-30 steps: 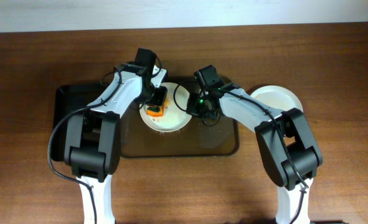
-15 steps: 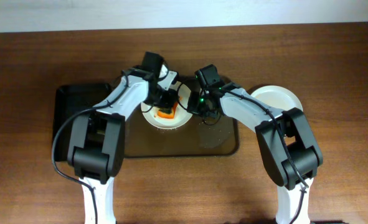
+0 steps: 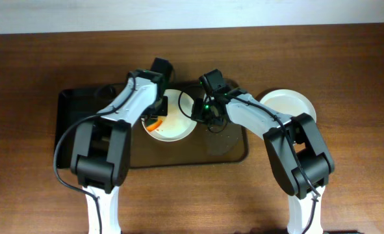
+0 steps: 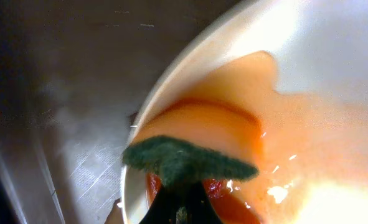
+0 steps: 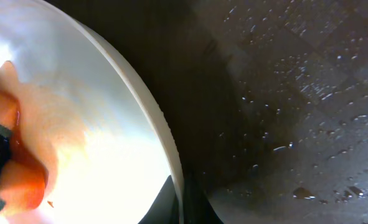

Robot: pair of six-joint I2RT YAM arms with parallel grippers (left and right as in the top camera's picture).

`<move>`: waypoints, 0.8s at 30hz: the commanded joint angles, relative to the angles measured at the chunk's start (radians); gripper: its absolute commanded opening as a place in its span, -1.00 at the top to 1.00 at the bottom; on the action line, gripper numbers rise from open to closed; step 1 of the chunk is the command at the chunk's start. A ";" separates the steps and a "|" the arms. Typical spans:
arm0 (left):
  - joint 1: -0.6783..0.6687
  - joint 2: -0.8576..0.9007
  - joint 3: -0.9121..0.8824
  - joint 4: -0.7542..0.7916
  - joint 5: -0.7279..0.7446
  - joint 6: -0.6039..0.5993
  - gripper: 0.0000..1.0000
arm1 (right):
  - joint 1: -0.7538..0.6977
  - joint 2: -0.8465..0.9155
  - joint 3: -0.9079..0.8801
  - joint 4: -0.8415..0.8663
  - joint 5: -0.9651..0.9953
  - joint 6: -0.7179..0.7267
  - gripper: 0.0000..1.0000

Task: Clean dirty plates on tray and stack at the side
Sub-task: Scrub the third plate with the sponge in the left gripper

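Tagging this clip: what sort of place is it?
Probably a robot lab bench staged for dishwashing, not a kitchen: wooden table, sauce-smeared plate on a wet tray, green sponge on it.

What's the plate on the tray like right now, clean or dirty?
Dirty. The white plate shows a wet orange sauce film, and a dark green scrub pad is held against it by the left gripper.

Overhead view evenly lit and sharp; both wrist views mostly sharp, with glare on the plate [image 5: 109,143].
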 commanded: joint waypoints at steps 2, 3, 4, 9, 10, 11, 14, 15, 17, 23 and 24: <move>0.007 0.080 -0.059 -0.027 0.551 0.447 1.00 | -0.015 0.042 -0.018 -0.017 0.054 0.001 0.92; 0.006 0.080 -0.059 -0.028 0.565 0.467 1.00 | -0.015 0.042 -0.018 -0.017 0.054 0.001 0.92; 0.006 0.080 -0.059 -0.029 0.573 0.480 1.00 | -0.015 0.042 -0.018 -0.017 0.054 0.001 0.91; 0.006 0.080 -0.059 -0.051 0.649 0.603 1.00 | -0.015 0.042 -0.018 -0.016 0.054 0.001 0.92; 0.006 0.080 -0.059 -0.043 0.649 0.603 1.00 | -0.015 0.042 -0.018 -0.013 0.054 0.001 0.91; 0.007 0.080 -0.059 -0.033 0.649 0.602 1.00 | -0.015 0.042 -0.018 -0.013 0.054 0.000 0.92; 0.015 0.080 -0.059 0.048 0.580 0.535 1.00 | -0.015 0.042 -0.018 -0.011 0.054 0.000 0.92; 0.018 0.080 -0.059 0.082 0.525 0.471 1.00 | -0.015 0.042 -0.018 -0.011 0.054 0.000 0.91; 0.021 0.080 -0.059 0.176 0.347 0.299 1.00 | -0.015 0.042 -0.018 -0.010 0.054 -0.002 0.91; 0.019 0.080 -0.059 0.354 0.188 0.202 1.00 | -0.014 0.042 -0.018 -0.011 0.053 -0.002 0.92; 0.019 0.080 -0.059 0.391 0.129 0.158 1.00 | -0.014 0.042 -0.018 -0.011 0.054 -0.002 0.91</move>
